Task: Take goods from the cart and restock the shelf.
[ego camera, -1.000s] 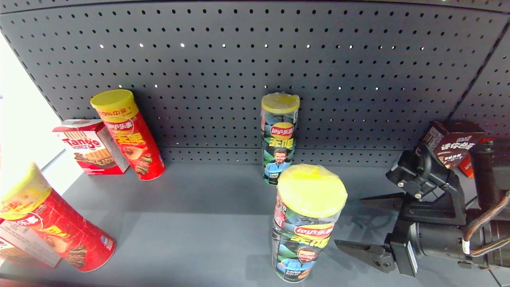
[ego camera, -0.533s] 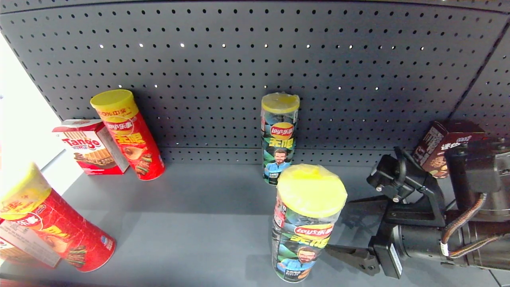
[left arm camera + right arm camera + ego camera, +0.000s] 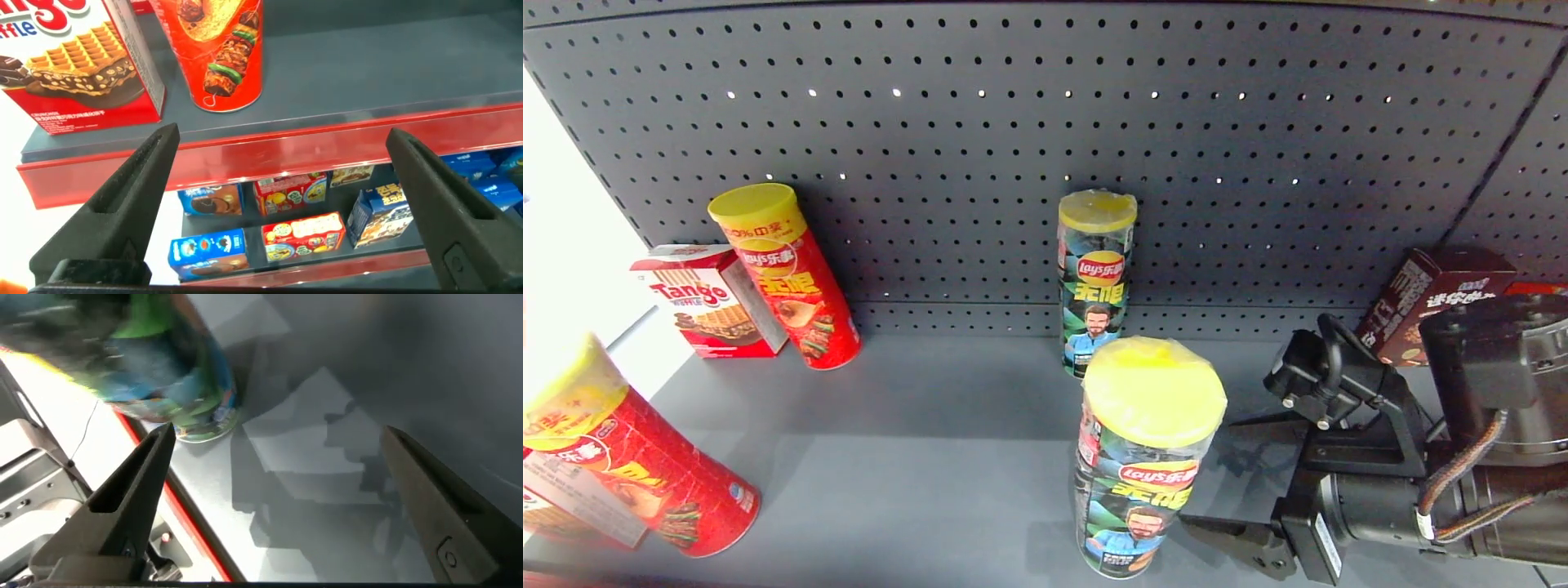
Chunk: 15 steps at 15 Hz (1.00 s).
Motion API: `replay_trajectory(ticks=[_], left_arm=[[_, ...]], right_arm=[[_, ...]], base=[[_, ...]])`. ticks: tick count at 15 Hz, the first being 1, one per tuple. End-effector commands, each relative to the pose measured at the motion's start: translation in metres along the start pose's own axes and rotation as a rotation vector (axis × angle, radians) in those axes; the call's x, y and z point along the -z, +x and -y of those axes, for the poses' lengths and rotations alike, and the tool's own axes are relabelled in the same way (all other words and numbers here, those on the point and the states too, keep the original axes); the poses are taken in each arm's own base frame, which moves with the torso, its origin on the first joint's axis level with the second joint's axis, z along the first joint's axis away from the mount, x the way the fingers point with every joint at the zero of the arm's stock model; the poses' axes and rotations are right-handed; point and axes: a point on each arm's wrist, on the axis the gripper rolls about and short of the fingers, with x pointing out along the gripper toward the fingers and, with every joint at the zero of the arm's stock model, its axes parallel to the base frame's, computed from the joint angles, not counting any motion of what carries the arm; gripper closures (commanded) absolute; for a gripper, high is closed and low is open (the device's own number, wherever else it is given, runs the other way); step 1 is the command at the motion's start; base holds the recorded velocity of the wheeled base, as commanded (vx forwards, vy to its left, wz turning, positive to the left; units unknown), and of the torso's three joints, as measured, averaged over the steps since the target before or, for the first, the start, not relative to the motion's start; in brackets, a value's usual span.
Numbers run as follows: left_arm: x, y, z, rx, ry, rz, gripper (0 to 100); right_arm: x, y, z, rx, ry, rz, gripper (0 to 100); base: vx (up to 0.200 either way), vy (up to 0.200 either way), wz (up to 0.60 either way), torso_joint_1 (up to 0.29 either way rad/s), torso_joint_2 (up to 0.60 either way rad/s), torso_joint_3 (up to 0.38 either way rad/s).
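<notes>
Front chip can (image 3: 1145,457) stands upright on the shelf (image 3: 931,457) near its front edge, yellow lid, green-blue wrap; its twin (image 3: 1096,282) stands behind; right end effector (image 3: 1215,474) spread wide just beside it, holding nothing; this one looks delivered, more restocking likely left; left end effector (image 3: 282,135) wide open, empty.

We see our right gripper (image 3: 278,431) with its dark fingers (image 3: 122,506) spread wide apart over the grey shelf (image 3: 392,367). A blurred blue-green chip can (image 3: 163,367) stands upright just beside one fingertip, outside the gap, near the shelf's red edge strip (image 3: 184,523).
</notes>
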Motion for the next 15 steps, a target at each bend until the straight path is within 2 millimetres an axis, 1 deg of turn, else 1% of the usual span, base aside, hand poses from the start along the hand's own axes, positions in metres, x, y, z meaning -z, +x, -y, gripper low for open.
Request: replay_trajectory(ticks=[1, 5, 11, 14, 15], left_arm=[[-0.0001, 0.0002, 0.0, 0.0, 0.0, -0.002, 0], [-0.0001, 0.0002, 0.0, 0.0, 0.0, -0.002, 0], [-0.0001, 0.0002, 0.0, 0.0, 0.0, -0.002, 0], [-0.0001, 0.0002, 0.0, 0.0, 0.0, -0.002, 0], [-0.0001, 0.0002, 0.0, 0.0, 0.0, -0.002, 0]], right_arm=[[-0.0022, -0.0017, 0.0048, 0.017, 0.009, 0.011, 0], [-0.0036, 0.0008, 0.006, 0.02, 0.01, 0.009, 0], [-0.0038, 0.002, -0.0014, -0.009, -0.008, 0.008, 0], [-0.0012, -0.0002, -0.0034, -0.014, -0.011, 0.005, 0], [0.0019, -0.0038, -0.0028, -0.009, -0.007, 0.005, 0]], base=[[0.0, 0.0, 0.0, 0.0, 0.0, 0.0], [0.0, 0.0, 0.0, 0.0, 0.0, 0.0], [0.0, 0.0, 0.0, 0.0, 0.0, 0.0], [0.0, 0.0, 0.0, 0.0, 0.0, 0.0], [0.0, 0.0, 0.0, 0.0, 0.0, 0.0]])
